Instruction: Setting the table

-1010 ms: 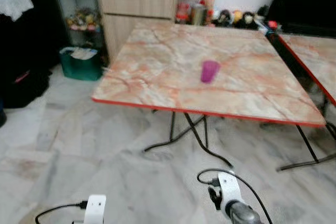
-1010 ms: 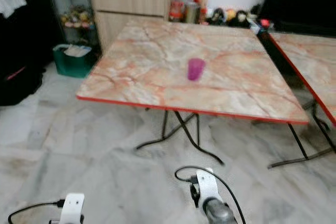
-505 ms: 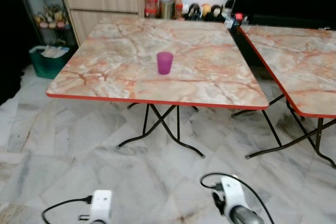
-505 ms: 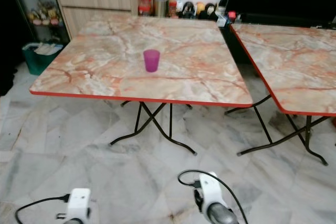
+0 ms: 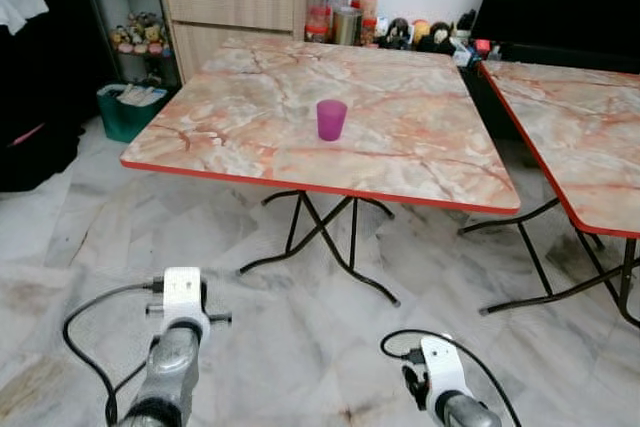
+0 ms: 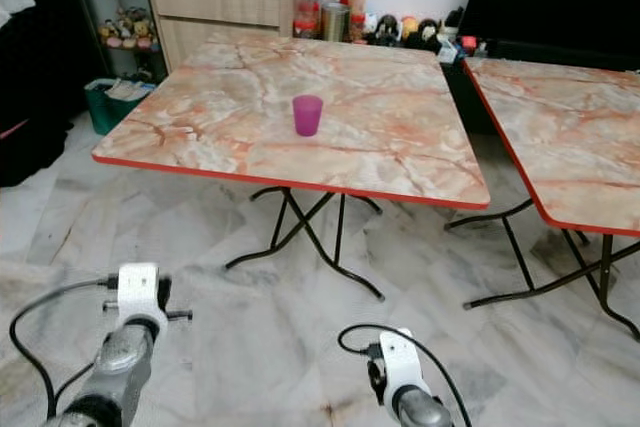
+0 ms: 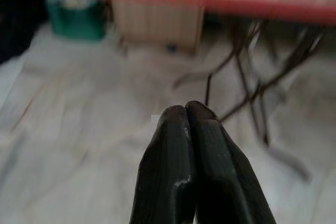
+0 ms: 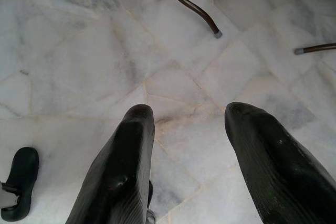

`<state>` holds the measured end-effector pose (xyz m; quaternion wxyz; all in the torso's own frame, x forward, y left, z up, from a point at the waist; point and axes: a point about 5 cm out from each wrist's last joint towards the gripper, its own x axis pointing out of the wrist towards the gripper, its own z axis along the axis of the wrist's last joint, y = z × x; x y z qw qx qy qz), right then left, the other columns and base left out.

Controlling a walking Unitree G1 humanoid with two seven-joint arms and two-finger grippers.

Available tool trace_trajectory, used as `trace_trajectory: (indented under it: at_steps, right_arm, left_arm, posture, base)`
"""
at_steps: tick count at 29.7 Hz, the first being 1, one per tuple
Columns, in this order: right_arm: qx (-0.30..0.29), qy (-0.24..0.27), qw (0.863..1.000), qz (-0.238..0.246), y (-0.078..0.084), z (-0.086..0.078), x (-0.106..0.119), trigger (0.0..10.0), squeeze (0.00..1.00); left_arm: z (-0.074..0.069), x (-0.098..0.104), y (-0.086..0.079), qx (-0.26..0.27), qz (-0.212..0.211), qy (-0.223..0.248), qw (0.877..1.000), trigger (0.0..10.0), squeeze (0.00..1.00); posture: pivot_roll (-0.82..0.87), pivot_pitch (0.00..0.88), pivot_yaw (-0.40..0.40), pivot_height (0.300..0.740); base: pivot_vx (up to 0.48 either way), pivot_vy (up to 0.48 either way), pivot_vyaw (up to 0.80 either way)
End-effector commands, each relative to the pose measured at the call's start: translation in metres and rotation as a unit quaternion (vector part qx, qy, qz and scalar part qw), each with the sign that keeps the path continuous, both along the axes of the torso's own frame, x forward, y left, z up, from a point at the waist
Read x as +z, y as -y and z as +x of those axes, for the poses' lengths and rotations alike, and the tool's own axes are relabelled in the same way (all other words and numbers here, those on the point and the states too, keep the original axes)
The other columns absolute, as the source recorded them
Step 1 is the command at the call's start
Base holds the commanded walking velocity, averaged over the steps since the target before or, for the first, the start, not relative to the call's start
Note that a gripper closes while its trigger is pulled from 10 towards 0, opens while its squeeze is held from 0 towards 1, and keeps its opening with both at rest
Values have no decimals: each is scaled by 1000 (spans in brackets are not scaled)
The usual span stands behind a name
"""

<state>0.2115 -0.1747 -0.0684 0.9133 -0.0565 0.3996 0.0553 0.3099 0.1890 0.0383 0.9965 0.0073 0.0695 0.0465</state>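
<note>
Cup: a purple cup [image 5: 331, 119] stands upright near the middle of the marble-patterned table [image 5: 250, 137], alone, well apart from every edge.
Table: it rests on thin folding black legs [image 5: 320, 237]; a second table [image 5: 580, 127] of the same kind stands just beside it on the robot's right, with a narrow gap between them.
Left gripper: the left gripper [image 7: 188, 111] is low in front of the robot, well apart from the table, its two fingers pressed together and holding nothing.
Right gripper: the right gripper [image 8: 186, 114] hangs over the marble floor [image 8: 79, 51], its fingers apart and empty.
Risk, approach: the robot is some way short of the table, so if it walks too far in, its body or arm could push the light folding table and tip the cup.
Risk, reach: the cup looks light and stands far in from the near edge; a reach with pressed-together fingers would likely knock it over instead of taking it.
Risk, floor: the polished floor may be slippery for walking.
Surroundings: a cabinet [image 5: 235, 7], jars [image 5: 345, 17] and a green bin [image 5: 130, 112] stand behind the table.
</note>
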Motion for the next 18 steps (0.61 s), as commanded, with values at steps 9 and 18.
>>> trace_trajectory:
  at_steps: [9,18]
  right_arm:
    - [-8,5,1000,-2,0,3,2,10000,0]
    - [-8,5,1000,-4,1,3,2,10000,0]
  left_arm:
    - [30,51,25,-33,-9,115,993,10000,0]
    - [42,78,24,-30,-17,159,987,10000,0]
  posture:
    - [23,0,-69,719]
    - [23,0,-67,719]
  base:
    - [115,0,0]
    - [281,0,-60]
